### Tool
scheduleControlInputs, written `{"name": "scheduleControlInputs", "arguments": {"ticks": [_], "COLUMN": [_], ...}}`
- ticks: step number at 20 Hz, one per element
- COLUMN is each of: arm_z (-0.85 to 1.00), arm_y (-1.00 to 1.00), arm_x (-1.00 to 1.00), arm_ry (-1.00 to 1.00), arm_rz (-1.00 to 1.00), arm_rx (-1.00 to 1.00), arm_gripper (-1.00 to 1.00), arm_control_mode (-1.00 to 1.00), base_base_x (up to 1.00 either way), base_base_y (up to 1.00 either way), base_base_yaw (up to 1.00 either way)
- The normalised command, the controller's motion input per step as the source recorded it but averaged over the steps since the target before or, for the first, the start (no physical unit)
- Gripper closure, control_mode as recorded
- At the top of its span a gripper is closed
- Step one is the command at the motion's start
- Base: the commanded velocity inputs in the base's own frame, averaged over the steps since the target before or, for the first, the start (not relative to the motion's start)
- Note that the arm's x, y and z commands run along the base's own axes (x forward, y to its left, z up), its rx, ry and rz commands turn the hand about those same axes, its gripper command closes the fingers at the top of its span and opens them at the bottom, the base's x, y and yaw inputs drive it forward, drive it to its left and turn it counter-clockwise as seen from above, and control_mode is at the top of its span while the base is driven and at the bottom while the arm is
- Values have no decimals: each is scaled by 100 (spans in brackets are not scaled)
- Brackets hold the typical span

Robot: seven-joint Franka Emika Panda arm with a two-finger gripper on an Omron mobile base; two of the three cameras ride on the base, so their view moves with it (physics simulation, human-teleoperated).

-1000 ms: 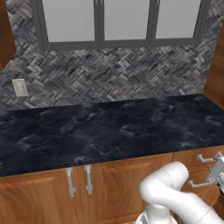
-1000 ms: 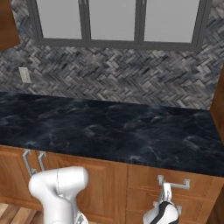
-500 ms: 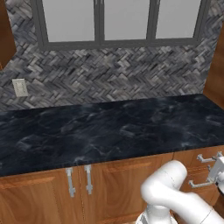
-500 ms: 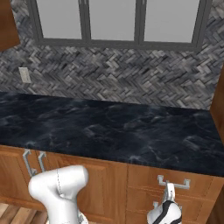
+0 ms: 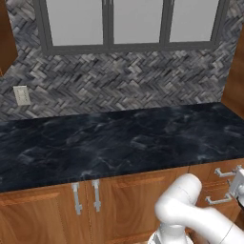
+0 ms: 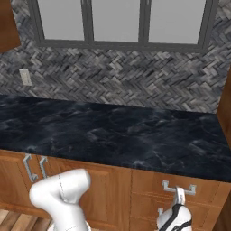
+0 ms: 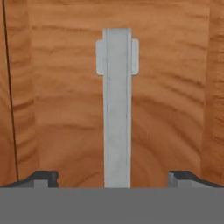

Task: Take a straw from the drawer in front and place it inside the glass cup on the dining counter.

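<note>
The drawer is the top one under the worktop's right end, orange-brown wood, closed, with a silver bar handle. My gripper is in front of the handle, level with it. In the hand view the handle runs lengthwise between my two dark fingertips, which stand wide apart on either side without touching it, so the gripper is open and empty. From the left base the hand shows at the right edge beside the handle. The straw is hidden inside the drawer. The glass cup and dining counter are out of view.
A narrow black worktop backed by grey herringbone tiles runs above the cabinets. Cabinet doors with vertical silver handles stand to the left. A lower drawer handle sits under the top one. A wooden panel closes the right side.
The hand has edged slightly right along the drawer handle. The jaws stay wide apart and the drawer has not moved.
</note>
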Motion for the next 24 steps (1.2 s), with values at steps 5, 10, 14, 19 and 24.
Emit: {"name": "scheduleControlInputs", "arguments": {"ticks": [5,10,14,19,24], "arm_z": [-22,-22,-27,-26,-24], "arm_y": [-11,-4,0,-1,-17], "arm_x": [26,25,29,10,-7], "arm_ry": [0,0,0,0,0], "arm_rz": [0,0,0,0,-1], "arm_rx": [0,0,0,0,0], "arm_gripper": [-100,-100,100,100,100], "arm_control_mode": [-100,-100,-100,-100,-100], "base_base_x": [0,0,0,0,0], "base_base_y": [0,0,0,0,0], "base_base_yaw": [0,0,0,0,0]}}
